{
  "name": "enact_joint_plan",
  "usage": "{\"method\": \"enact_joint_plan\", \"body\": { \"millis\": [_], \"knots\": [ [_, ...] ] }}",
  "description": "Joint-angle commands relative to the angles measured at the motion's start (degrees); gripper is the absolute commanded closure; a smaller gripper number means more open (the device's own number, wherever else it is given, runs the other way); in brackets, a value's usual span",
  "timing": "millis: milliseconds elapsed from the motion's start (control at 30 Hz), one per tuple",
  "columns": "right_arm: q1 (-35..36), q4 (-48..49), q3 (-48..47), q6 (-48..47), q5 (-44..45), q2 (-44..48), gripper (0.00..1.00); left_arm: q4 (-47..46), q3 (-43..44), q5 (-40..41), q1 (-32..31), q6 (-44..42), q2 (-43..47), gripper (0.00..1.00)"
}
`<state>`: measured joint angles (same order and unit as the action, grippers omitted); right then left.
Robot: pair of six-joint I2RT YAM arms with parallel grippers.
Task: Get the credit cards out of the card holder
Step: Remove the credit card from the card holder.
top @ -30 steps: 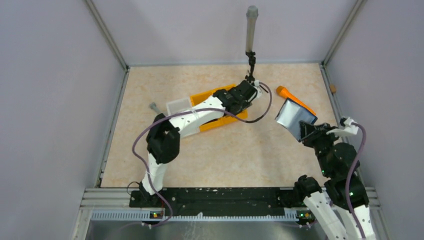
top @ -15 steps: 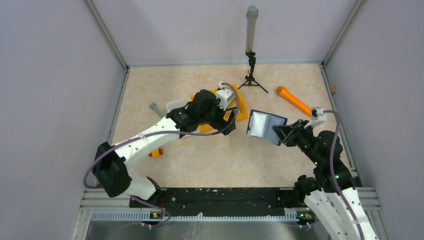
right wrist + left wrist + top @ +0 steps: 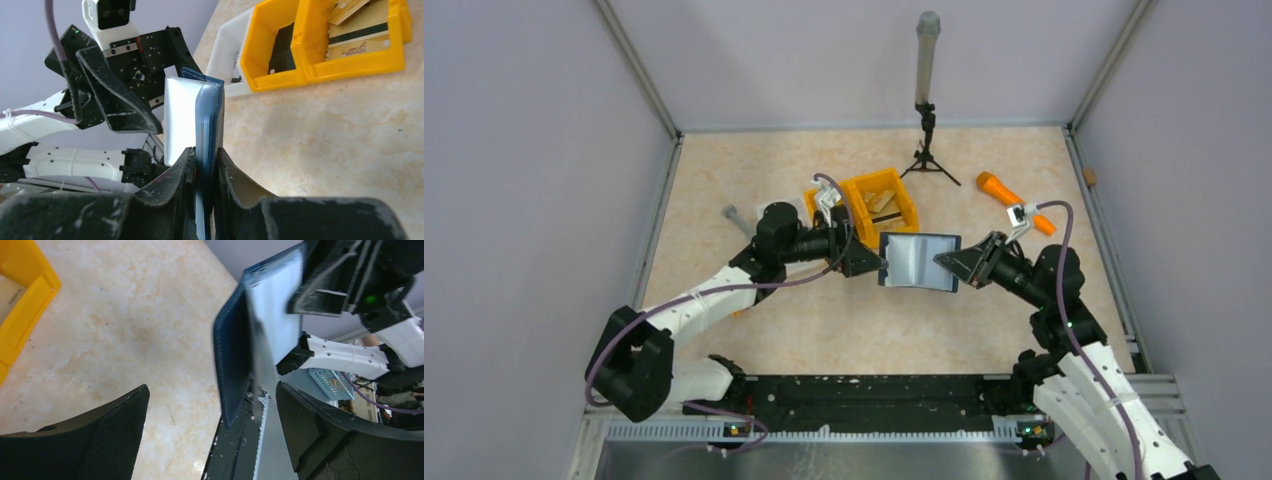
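Gripping one card holder [image 3: 919,260] with right tool [image 3: 945,262], left tool [image 3: 874,264] spread wide

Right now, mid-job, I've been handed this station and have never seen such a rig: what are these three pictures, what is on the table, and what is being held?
Two robot arms are bolted at the table's near edge. The wide picture looks down from above and behind them: the left arm is on the left and the right arm on the right. The other two pictures come from a camera on each wrist, looking along that arm's own jaws. The right arm's jaws are shut on one edge of the navy card holder, which is held up off the table and partly open. The left arm's jaws stand wide open near its opposite edge, gripping nothing. On the table are a yellow two-compartment bin with cards in one compartment, an orange tool and a grey pole on a tripod.
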<state>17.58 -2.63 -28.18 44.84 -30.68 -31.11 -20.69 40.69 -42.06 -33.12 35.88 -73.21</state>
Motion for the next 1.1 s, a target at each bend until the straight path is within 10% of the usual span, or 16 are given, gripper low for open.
{"method": "enact_joint_plan", "body": {
  "millis": [0,233,633,1067],
  "knots": [
    [-0.4,9.4,0.8,3.7,-3.8,-0.7,1.0,-9.0,-1.2,-3.0,0.3,4.6,5.2,0.01],
    [-0.3,11.9,2.1,5.5,-4.9,-1.8,1.0,-19.0,-0.8,-4.3,-0.6,12.3,2.9,0.01],
    [-0.3,9.8,1.1,5.4,-4.2,-0.8,1.0,-5.8,6.8,-0.2,-4.8,4.6,-2.1,0.07],
    [-0.3,9.8,2.6,6.2,-4.9,0.1,1.0,-3.1,7.3,-2.8,-4.8,3.0,-3.6,0.99]
  ]
}}
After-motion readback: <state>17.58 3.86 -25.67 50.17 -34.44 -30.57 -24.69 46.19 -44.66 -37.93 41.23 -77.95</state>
